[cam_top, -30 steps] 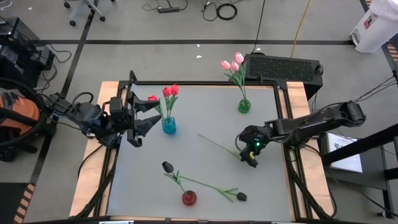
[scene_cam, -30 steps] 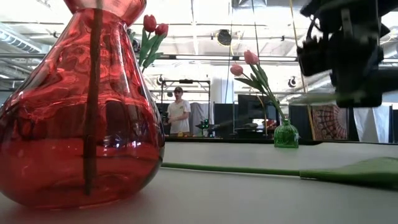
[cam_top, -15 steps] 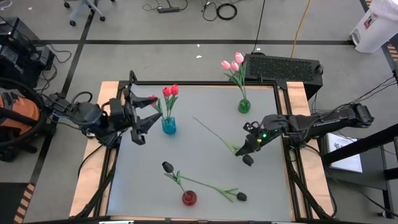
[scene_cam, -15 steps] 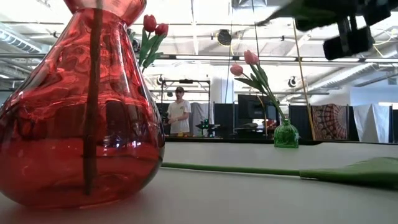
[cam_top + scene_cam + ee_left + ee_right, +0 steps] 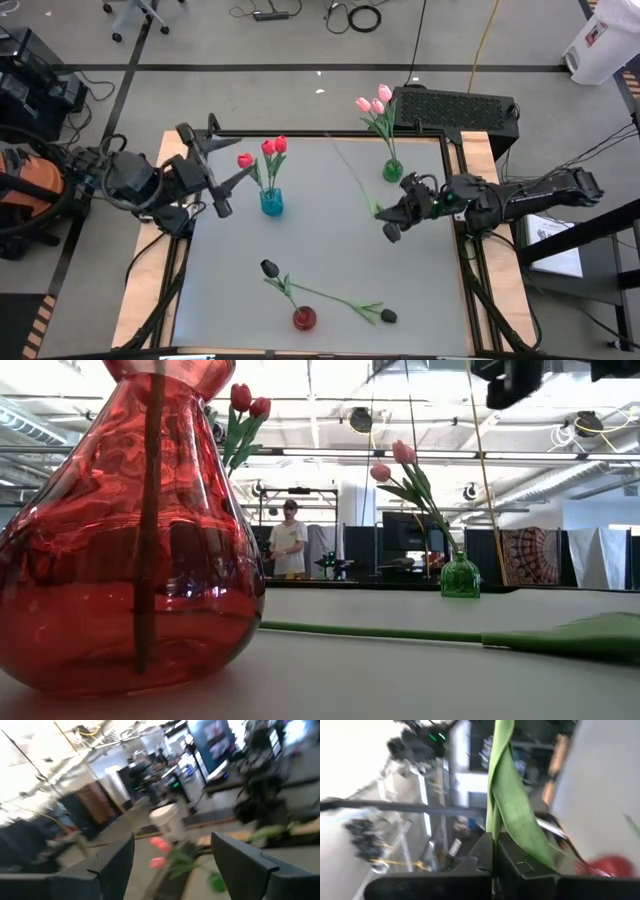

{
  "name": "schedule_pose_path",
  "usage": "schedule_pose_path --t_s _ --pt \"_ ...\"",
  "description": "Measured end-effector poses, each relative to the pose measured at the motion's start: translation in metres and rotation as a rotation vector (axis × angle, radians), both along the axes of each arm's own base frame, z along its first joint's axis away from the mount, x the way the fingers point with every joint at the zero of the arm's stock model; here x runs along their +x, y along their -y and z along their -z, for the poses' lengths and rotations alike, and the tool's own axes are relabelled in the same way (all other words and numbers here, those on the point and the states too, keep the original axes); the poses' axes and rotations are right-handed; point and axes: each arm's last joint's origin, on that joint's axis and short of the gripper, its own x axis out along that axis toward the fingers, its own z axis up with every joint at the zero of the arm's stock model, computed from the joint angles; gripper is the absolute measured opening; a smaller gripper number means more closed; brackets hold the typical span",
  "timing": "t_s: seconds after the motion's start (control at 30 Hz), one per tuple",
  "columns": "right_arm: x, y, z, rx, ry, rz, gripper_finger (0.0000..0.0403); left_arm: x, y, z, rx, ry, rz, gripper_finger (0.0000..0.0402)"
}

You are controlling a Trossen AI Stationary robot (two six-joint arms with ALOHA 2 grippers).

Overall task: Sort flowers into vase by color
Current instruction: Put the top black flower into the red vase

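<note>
High view: right gripper, clamped on a black tulip, has lifted it off the table, stem now upward. Left gripper, spread, turns beside the blue vase. Right wrist view: stem pinched between the fingers.

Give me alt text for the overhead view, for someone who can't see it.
Seen from above, the right end effector holds a black tulip by its stem over the grey table, near the green vase with pink tulips. The left end effector hangs open beside the blue vase of red tulips. One black tulip stands in the red vase; another lies beside it.
</note>
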Motion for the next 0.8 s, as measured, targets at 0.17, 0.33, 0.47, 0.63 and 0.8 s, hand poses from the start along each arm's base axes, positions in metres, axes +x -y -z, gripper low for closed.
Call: schedule_pose_path --t_s 0.17,0.33,0.47,0.63,0.8 --pt "0.000 0.003 -0.010 0.024 0.104 0.096 0.0000 0.015 0.005 -0.010 0.253 -0.153 -0.088 0.0269" --pt "0.001 0.004 -0.016 0.041 0.156 0.147 0.0000 0.040 0.009 -0.006 0.487 -0.321 -0.134 0.0269" --pt "0.005 0.004 -0.027 0.022 0.176 0.154 0.0000 0.064 0.010 0.005 0.603 -0.437 -0.161 0.0269" --pt "0.015 0.003 -0.049 -0.006 0.217 0.156 0.0000 0.092 0.010 0.023 0.738 -0.582 -0.179 0.0269" --pt "0.028 -0.001 -0.063 0.029 0.217 0.140 0.0000 0.114 0.009 0.039 0.845 -0.700 -0.186 0.0269"
